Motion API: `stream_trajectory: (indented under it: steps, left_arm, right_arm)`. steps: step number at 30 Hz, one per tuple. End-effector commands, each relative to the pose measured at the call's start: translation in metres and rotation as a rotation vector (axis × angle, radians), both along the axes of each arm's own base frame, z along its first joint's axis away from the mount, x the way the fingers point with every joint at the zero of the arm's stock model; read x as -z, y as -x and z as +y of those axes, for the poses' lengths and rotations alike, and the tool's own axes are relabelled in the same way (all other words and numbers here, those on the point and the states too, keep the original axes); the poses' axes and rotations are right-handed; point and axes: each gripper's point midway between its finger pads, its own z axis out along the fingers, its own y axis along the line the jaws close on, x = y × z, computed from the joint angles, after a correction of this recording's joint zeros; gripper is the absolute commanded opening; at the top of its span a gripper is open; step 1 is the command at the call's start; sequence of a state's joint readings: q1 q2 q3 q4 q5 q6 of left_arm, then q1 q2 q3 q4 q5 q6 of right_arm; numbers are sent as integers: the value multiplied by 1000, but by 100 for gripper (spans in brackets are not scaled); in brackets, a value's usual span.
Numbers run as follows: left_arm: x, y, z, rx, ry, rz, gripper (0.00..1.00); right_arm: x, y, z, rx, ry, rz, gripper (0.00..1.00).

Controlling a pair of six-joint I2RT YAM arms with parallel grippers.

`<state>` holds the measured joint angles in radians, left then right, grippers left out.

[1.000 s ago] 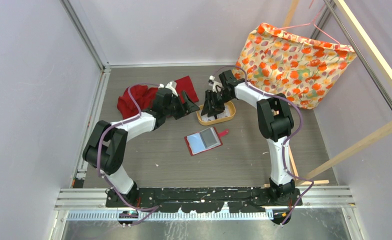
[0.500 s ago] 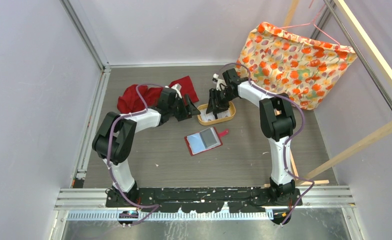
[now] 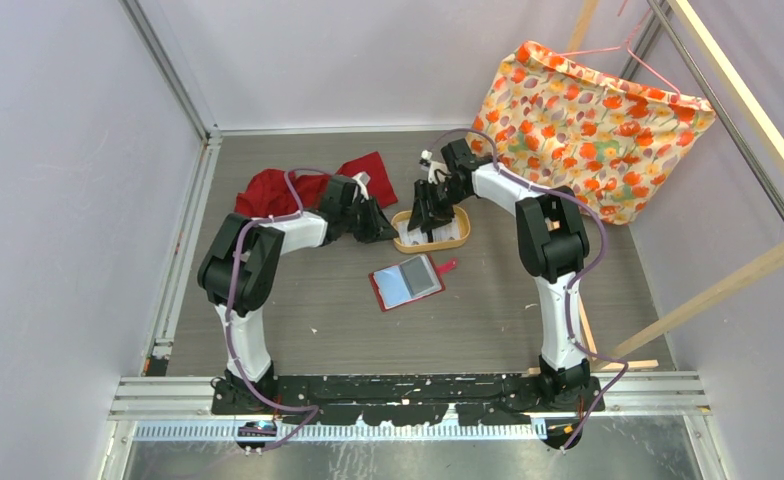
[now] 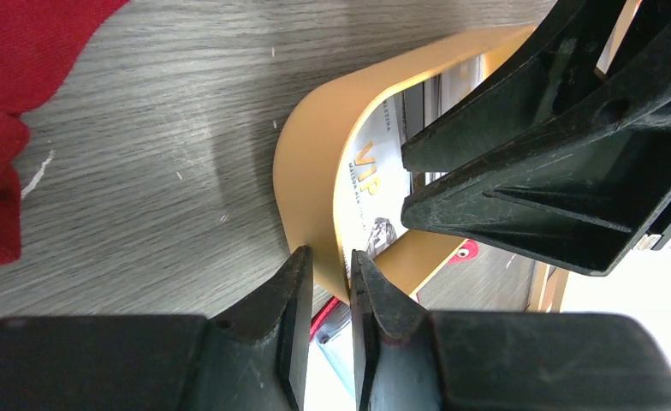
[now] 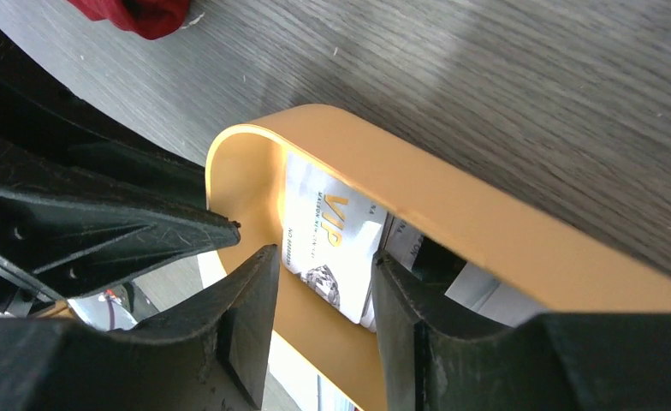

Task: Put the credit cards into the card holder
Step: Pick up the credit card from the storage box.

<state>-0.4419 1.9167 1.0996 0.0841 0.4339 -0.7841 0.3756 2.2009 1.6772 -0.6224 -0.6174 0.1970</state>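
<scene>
The top view sits high above and behind the arm bases (image 3: 240,385), tilted down and forward, far enough off to take in the whole bench (image 3: 308,330); the left wrist view rides low and very close, looking along the left pincer (image 4: 329,261) at the rounded end of the tan tray (image 4: 306,171); the right wrist view, equally close, looks past the right pincer (image 5: 323,255) at that same end from roughly the opposite side; both wrist views share the tray's end and the VIP card (image 5: 341,218), and each shows the other pincer.
</scene>
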Motion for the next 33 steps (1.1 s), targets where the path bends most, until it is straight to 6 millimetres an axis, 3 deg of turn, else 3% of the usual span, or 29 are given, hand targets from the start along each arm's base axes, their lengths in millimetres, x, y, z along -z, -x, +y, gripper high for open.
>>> stream_trajectory:
  steps: [1, 6, 20, 25, 33]
  left_arm:
    - [-11, -1, -6, 42, 37, -12, 20]
    - [-12, 0, -5, 38, 47, -15, 18]
    - [-17, 1, -7, 53, 81, -35, 17]
    - [-19, 2, -8, 60, 94, -45, 17]
    - [-20, 3, -9, 67, 103, -44, 17]
  right_arm:
    - [-38, -1, 22, -25, -126, -26, 48]
    - [-55, 1, 29, -23, -191, -20, 48]
    - [-69, 6, 41, 1, -296, 34, 46]
    - [-57, 4, 39, 21, -271, 50, 39]
    - [-31, -5, 19, 66, -95, 1, 35]
